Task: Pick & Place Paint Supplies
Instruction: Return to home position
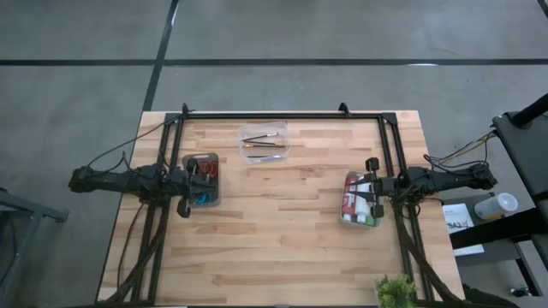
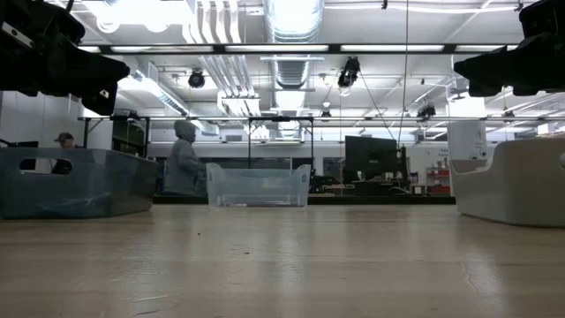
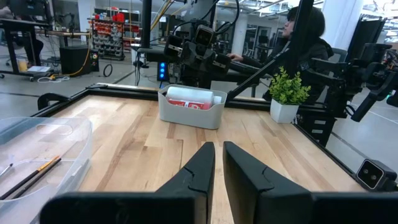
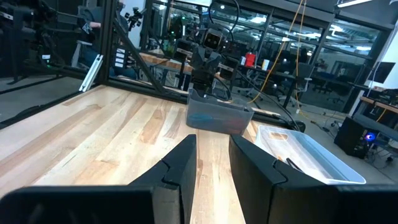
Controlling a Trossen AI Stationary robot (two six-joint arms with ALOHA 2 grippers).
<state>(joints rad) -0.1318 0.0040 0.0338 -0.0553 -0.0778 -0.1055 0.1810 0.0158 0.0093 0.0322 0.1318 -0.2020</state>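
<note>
— Floor and table?

— Grey concrete floor (image 1: 342,30) crossed by dark lines. Light wood plank table (image 1: 291,231) inside a black frame (image 1: 282,115).

— Overhead?

— At twelve o'clock in the low view, silver ducts (image 2: 291,35) and bright ceiling lights (image 2: 132,13).

— Anything else?

— Potted plant (image 3: 287,93) at the table's five o'clock corner. A person in a grey hood (image 2: 183,159) stands in the room behind; storage shelves (image 3: 112,34) farther back.

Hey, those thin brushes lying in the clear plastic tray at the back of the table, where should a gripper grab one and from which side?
Grip a thin brush mid-handle, coming straight down from above. They lie flat, running left to right in the clear plastic tray, so the tray's walls likely block any sideways approach.
</note>
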